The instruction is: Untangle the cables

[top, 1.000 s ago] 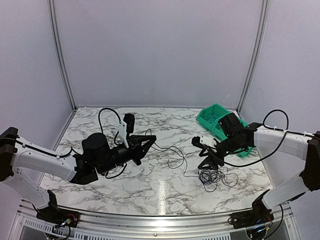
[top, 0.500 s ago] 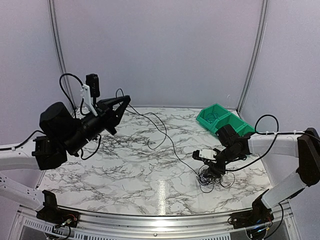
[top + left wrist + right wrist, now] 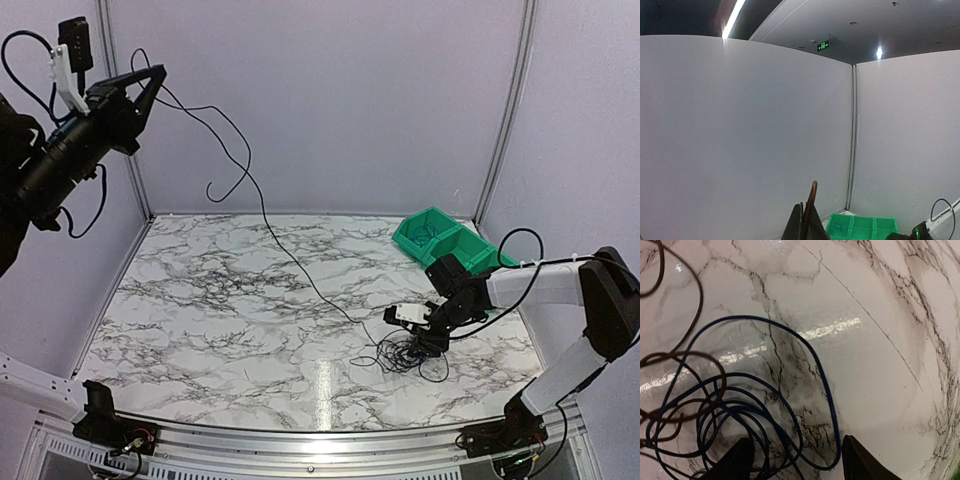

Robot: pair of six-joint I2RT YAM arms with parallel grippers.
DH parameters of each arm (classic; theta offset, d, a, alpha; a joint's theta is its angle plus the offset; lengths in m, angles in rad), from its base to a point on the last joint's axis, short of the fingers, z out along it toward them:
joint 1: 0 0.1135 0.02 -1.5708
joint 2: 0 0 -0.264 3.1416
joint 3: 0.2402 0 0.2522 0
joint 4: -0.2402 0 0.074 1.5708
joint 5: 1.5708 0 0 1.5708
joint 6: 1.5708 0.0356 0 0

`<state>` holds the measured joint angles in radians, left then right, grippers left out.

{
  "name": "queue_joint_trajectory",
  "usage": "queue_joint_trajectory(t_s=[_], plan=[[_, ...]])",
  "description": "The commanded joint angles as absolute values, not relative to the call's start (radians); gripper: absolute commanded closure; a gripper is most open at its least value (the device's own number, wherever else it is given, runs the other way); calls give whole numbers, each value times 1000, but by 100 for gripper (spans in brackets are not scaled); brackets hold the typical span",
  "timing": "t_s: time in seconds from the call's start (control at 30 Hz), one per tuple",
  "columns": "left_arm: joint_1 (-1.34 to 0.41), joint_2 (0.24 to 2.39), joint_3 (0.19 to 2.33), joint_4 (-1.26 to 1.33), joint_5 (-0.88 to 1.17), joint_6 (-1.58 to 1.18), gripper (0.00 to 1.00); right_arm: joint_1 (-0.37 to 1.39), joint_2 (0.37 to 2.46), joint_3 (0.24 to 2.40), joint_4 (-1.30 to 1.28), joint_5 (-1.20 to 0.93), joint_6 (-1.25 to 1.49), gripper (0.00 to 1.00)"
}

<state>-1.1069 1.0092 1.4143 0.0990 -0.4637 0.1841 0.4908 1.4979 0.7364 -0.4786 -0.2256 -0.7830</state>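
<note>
**A:** Where do the cables sit?

**B:** Most of them make a tangle [image 3: 405, 355] of loose loops, lying flat on the marbled surface [image 3: 220, 300] at the front right. It is near the green bin [image 3: 440, 235] but not touching it.

**A:** And the long one?

**B:** One black strand [image 3: 262, 218] leaves the tangle's left edge. It climbs off the surface on a slant, up and to the far left, its long axis running from low right to high left. Partway up, a short curl hangs from it like a hook.

**A:** What has its top end?

**B:** The left hand [image 3: 158, 72], raised high by the left wall, is clamped on it. In the left wrist view that hand [image 3: 805, 226] has its fingers pressed together, with the strand [image 3: 812, 200] rising from between them.

**A:** The right hand?

**B:** The right hand [image 3: 428, 343] is low at the tangle's right side. Its own camera shows the right hand [image 3: 797, 462] with its jaws spread wide and nothing pinched. The blue coil [image 3: 740, 405] lies on the surface under and ahead of them. Its widest loop reaches away from the fingertips, and dark loops cross it on the left.
</note>
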Motion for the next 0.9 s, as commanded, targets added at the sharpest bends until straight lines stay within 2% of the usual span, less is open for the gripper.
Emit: queue_joint_trajectory(t_s=[0.0, 0.27, 0.4, 0.5, 0.63, 0.87], plan=[[-1101, 1008, 1531, 44, -550, 312, 100, 495, 1546, 731, -462, -160, -781, 39], [-1101, 1037, 1704, 90, -564, 429, 100, 494, 1596, 727, -459, -103, -775, 44], [-1101, 1062, 1725, 106, -569, 455, 100, 494, 1589, 730, -457, -95, -770, 44], [-1103, 1071, 1680, 101, -565, 441, 100, 493, 1540, 741, -463, -114, -761, 43], [-1102, 1067, 1582, 95, -563, 409, 100, 492, 1420, 772, -486, -146, -746, 37], [-1101, 1078, 1377, 150, -559, 328, 100, 494, 1228, 922, -585, -303, -739, 33]])
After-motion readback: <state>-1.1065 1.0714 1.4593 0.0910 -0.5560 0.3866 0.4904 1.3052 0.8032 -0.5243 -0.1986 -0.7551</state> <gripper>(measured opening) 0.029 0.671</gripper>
